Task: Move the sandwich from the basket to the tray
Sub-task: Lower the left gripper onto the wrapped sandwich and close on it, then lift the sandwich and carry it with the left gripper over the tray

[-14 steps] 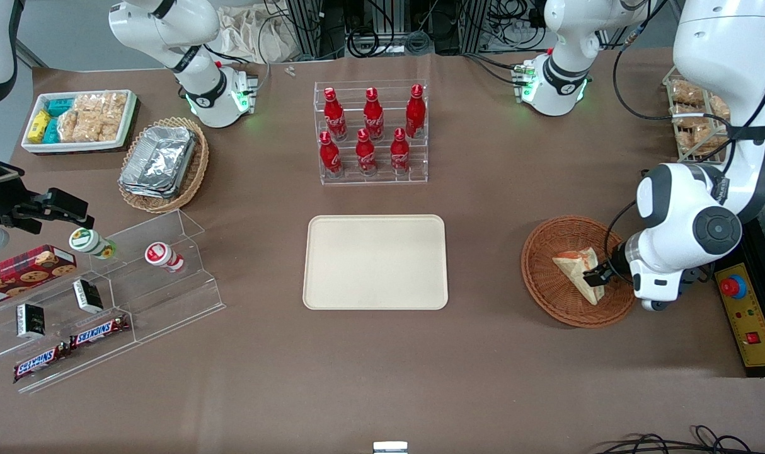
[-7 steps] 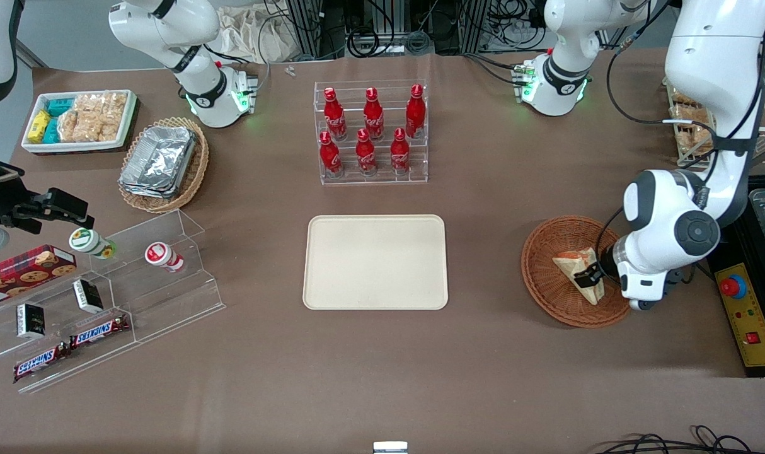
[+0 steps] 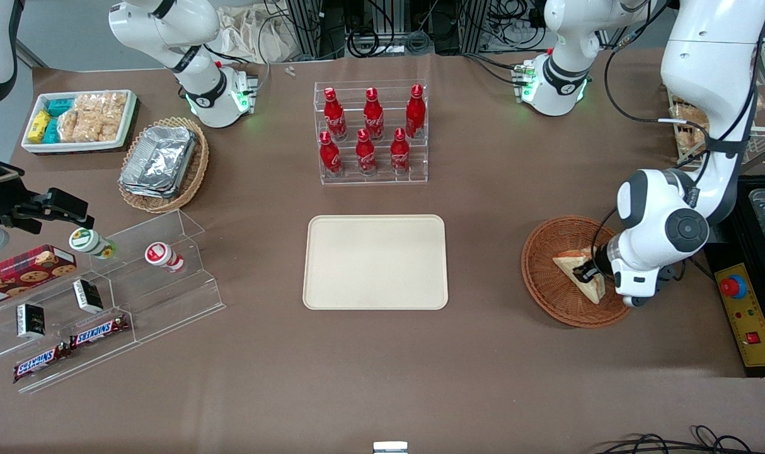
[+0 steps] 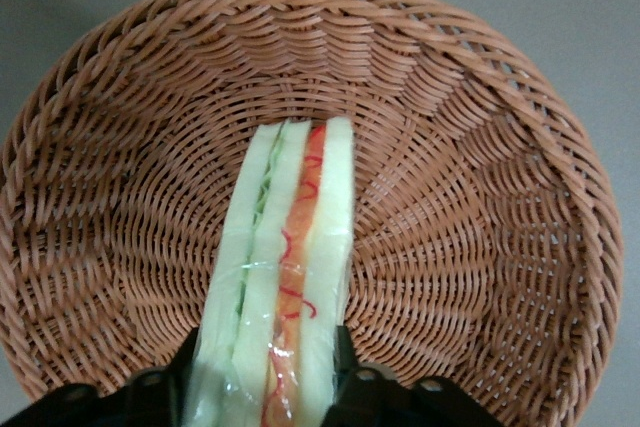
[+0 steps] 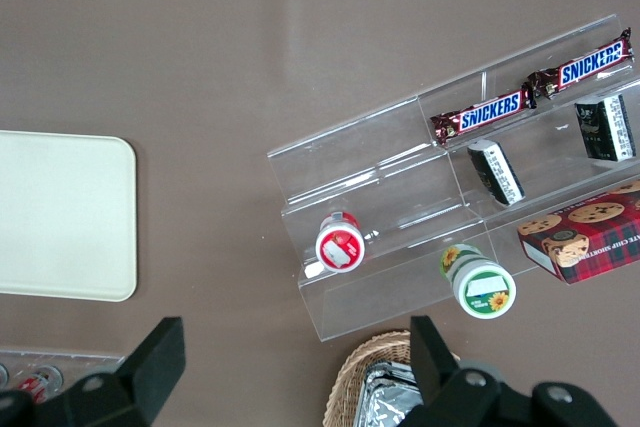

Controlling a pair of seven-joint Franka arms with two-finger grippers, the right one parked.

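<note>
The sandwich, a pale bread wedge with red-orange and green filling, lies in the reddish-brown wicker basket toward the working arm's end of the table. My left gripper is down in the basket, its black fingers pressed against both bread faces of the wedge, shut on it. The sandwich still rests on the basket's weave. The cream tray lies flat mid-table, bare, and its corner shows in the right wrist view.
A clear rack of red bottles stands farther from the front camera than the tray. Toward the parked arm's end are a clear snack shelf, a tan basket of foil containers and a white snack bin. A yellow control box sits beside the basket.
The left arm's wrist has slid toward the tray's side over the basket, bringing the gripper further along the sandwich. The wedge has not visibly moved in the basket.
</note>
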